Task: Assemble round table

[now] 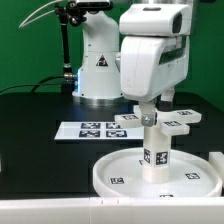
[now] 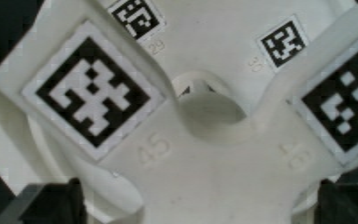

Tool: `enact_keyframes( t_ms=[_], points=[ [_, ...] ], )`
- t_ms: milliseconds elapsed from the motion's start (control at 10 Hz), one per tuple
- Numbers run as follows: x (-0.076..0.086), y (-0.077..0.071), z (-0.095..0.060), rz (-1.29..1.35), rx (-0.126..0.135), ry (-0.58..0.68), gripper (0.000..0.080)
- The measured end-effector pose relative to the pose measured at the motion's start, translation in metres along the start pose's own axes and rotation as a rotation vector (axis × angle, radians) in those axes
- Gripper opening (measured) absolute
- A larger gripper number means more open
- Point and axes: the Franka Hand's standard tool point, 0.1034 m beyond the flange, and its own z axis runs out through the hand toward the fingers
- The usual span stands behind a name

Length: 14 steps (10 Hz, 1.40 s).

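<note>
Rimmed round disc [image 1: 120,172] foremost, cylinder leg [image 1: 155,147] upright inside, jaws above

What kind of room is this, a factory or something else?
Most likely a robotics research lab, not a factory: a white robot arm works over a black table, a green backdrop hangs behind, and printed square tags mark the marker board and the white parts.

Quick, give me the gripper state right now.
Gripper: shut on the cross piece, held above the leg standing in the disc.
</note>
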Motion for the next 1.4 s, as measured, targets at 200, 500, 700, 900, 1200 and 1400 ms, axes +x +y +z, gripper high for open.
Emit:
enact_keyframes(
  t_ms=[200,500,700,900,1200,1400],
  points=[
    [-0.0004,-0.0003,0.0011,0.003,0.001,-0.001,0.0636],
    [-0.0015,-0.0007,0.0014,0.006,0.004,-0.003,0.0442],
    [-0.0016,-0.0007,0.0014,0.019,0.004,-0.003,0.0442],
    [-0.0015,-0.0008,0.0015,0.132,0.005,-0.003,0.0442],
    [-0.0021,-0.001,0.0018,0.401,0.01,0.009,0.0442],
    [-0.0024,-0.0013,0.0016,0.592,0.014,0.026,0.0442]
  ],
)
